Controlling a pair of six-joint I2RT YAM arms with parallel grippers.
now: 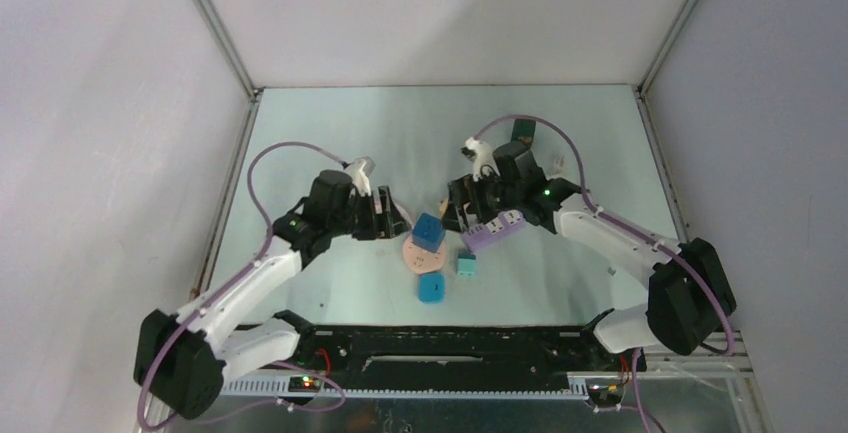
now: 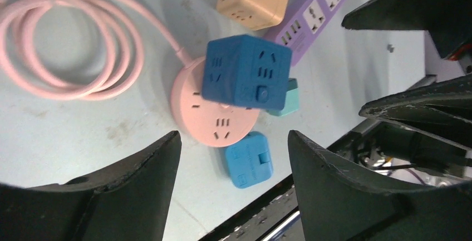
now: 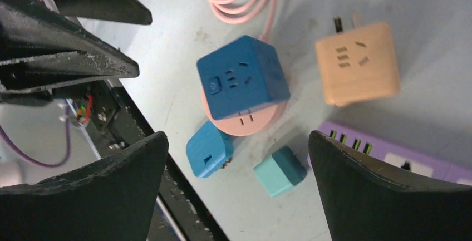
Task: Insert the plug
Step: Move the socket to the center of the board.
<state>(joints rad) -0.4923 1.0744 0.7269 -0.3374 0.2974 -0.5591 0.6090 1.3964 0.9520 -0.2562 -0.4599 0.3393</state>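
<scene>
The left claw (image 1: 396,219) stands with its jaws well apart and nothing between them, hovering over the cluster of parts at the middle of the pale grey tabletop (image 1: 340,143). The right claw (image 1: 462,215) is spread wide and empty too, facing the left one from the other side of the cluster. Between them a dark blue plastic cube adapter (image 1: 428,231) sits on top of a round pink plastic socket disc (image 1: 420,257), covering much of its face. Whether its prongs are seated cannot be seen. The disc's pink cable (image 2: 72,46) lies coiled beside it. A long purple power strip (image 1: 492,232) lies under the right claw, and a tan plastic cube adapter (image 3: 359,63) with bare prongs rests just beside it. Nearer the arm bases, a small teal block (image 1: 466,265) and a bright blue plug adapter (image 1: 432,288) lie apart from each other, close to the disc.
</scene>
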